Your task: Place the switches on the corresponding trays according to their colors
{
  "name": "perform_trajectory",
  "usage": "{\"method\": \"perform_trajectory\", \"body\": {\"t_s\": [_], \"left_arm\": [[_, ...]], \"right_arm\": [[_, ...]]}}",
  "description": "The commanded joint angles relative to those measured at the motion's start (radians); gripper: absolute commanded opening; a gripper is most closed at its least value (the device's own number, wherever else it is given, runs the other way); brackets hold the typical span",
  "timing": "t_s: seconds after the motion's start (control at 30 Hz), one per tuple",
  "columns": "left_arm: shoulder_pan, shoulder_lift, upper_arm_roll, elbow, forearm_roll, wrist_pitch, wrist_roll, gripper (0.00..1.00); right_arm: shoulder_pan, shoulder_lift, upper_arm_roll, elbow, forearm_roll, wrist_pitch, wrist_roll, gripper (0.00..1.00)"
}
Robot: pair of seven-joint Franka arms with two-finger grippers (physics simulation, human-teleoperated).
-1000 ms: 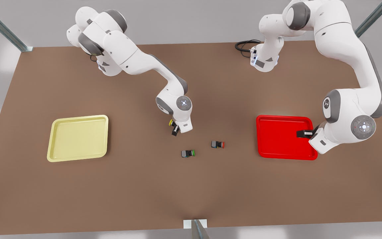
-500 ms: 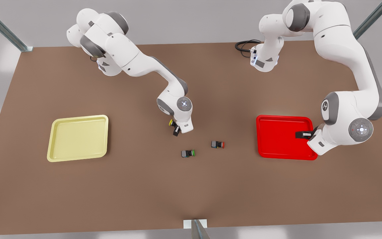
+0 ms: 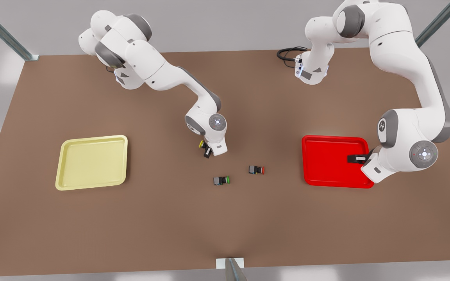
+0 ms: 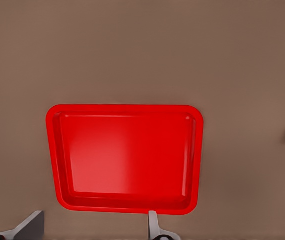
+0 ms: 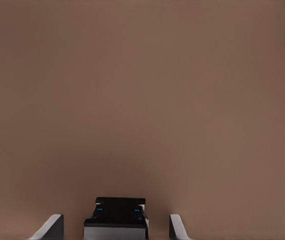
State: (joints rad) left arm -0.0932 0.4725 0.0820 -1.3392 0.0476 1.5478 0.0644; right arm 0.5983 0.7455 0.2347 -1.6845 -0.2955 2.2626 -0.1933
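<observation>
My right gripper (image 3: 207,152) hangs low near the middle of the brown table (image 3: 225,226), fingers spread wide on either side of the tiny yellow-capped push-button switch with a dark blocky body (image 3: 202,144). In the right wrist view there is a gap on both sides of that body (image 5: 115,217), so nothing is clamped. My left gripper (image 3: 354,158) waits over the bright red shallow plastic tray (image 3: 326,160) toward the table's edge on the front view's right, fingers wide and empty. The red-capped switch (image 3: 256,169) lies on its side on the bare table between the two arms. The green-capped switch (image 3: 221,180) lies just beside it, a little nearer the table's near edge. The pale yellow tray (image 3: 92,162) sits well apart, toward the edge on the front view's left.

I'd judge these switches light, rigid and easy to knock or roll on the round cap. I would take hold across the flat sides of the dark body, never the cap.

I can read no brand or writing. The small blue marks on the switch body are too fine to make out.
</observation>
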Motion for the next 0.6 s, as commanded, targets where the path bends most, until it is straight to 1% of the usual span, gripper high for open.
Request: {"method": "perform_trajectory", "body": {"t_s": [0.0, 0.13, 0.27, 0.4, 0.57], "left_arm": [[0.000, 0.000, -0.001, 0.000, 0.000, 0.000, 0.000, 1.00], [0.000, 0.001, -0.001, 0.000, 0.000, 0.002, 0.000, 1.00], [0.000, 0.005, -0.001, 0.000, 0.000, 0.003, 0.000, 1.00], [0.000, 0.008, -0.001, 0.000, 0.000, 0.003, 0.000, 1.00], [0.000, 0.008, 0.001, 0.000, -0.002, 0.005, 0.000, 1.00]], "right_arm": [[0.000, 0.000, 0.000, 0.000, -0.007, 0.000, 0.000, 0.66], [0.000, -0.003, 0.000, -0.001, -0.010, -0.002, 0.002, 0.66], [-0.002, -0.002, 0.000, 0.000, -0.010, 0.000, 0.003, 0.57], [0.000, -0.002, 0.000, -0.001, -0.010, 0.009, 0.005, 0.56], [-0.005, -0.003, 0.000, -0.001, -0.010, 0.009, 0.005, 0.51]]}}
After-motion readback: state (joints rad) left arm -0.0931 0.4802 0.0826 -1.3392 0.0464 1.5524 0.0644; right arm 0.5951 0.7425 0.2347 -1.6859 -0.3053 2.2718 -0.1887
